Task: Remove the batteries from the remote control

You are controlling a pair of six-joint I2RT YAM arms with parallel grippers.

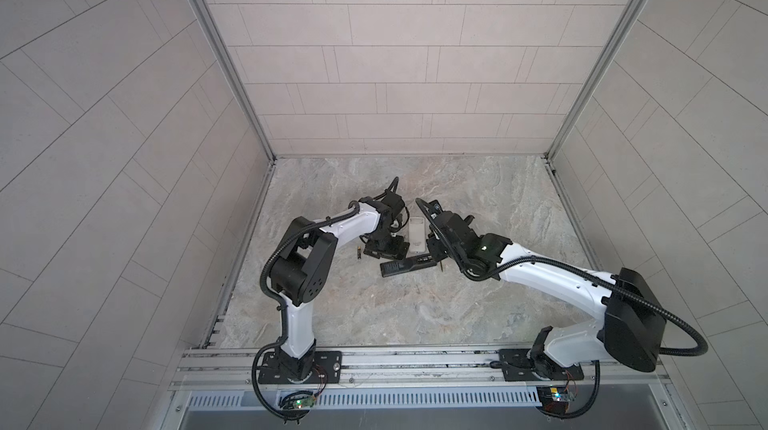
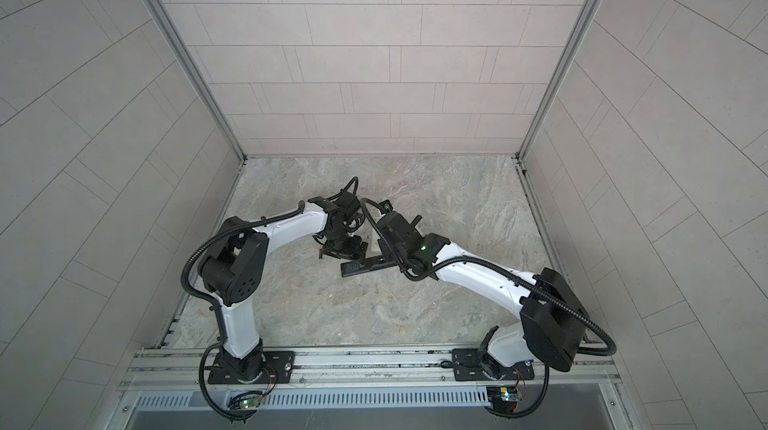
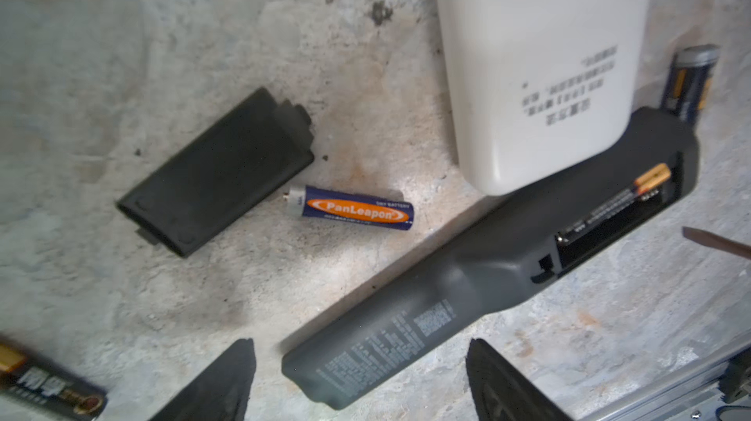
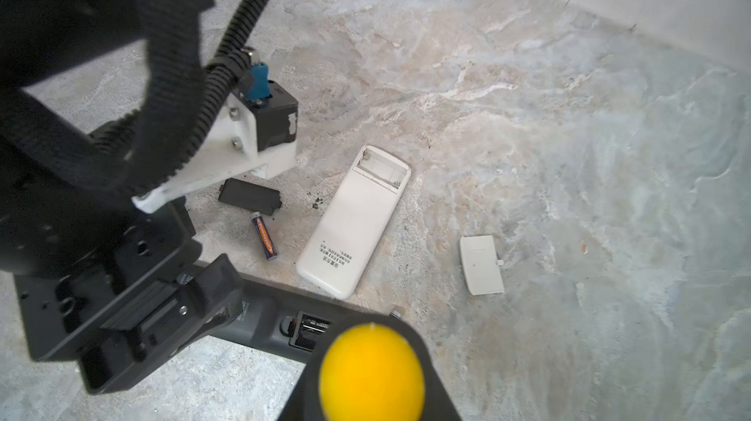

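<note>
The black remote control (image 3: 479,285) lies back up with its compartment uncovered; one black battery (image 3: 617,203) with a copper end sits inside. My left gripper (image 3: 361,382) hangs open over the remote's far end, its fingers (image 3: 219,382) either side and nothing between them. Loose batteries lie on the table: a blue one (image 3: 351,208), a dark one (image 3: 691,81) behind the remote, and a black-and-gold one (image 3: 44,386). My right gripper (image 1: 435,255) is shut on the screwdriver (image 4: 372,374), whose tip (image 3: 715,242) hovers beside the compartment.
A white remote (image 4: 353,224) with an empty compartment lies against the black one. The black cover (image 3: 215,173) rests next to the blue battery, and the white cover (image 4: 481,264) lies farther off. Both arms crowd the table's middle (image 1: 415,311).
</note>
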